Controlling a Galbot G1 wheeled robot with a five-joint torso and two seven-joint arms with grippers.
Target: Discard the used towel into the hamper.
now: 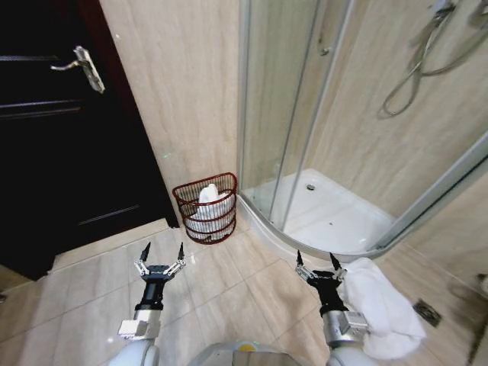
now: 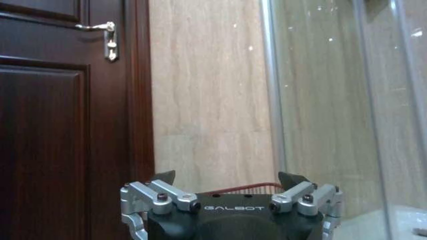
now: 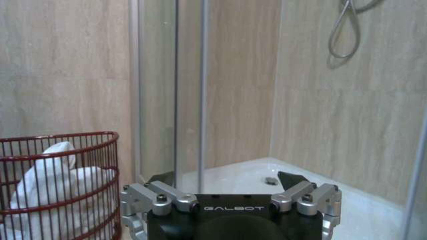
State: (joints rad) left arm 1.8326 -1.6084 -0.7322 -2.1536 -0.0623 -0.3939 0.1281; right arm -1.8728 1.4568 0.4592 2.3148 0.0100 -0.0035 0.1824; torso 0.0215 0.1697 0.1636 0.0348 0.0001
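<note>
**Both grippers empty, one towel on the floor, another in the hamper**

Nearest the robot, the left gripper hangs over the tiled floor with its fingers spread and nothing between them. The right gripper is level with it, also spread and empty. Just beside the right gripper, on its outer side, a crumpled white towel lies on the floor, next to the arm but not between the fingers.

Farther off, the hamper stands on the floor against the beige wall, close to the curved edge of the shower tray. White cloth sits inside it, poking above the rim. A dark door is to the left of the hamper
</note>
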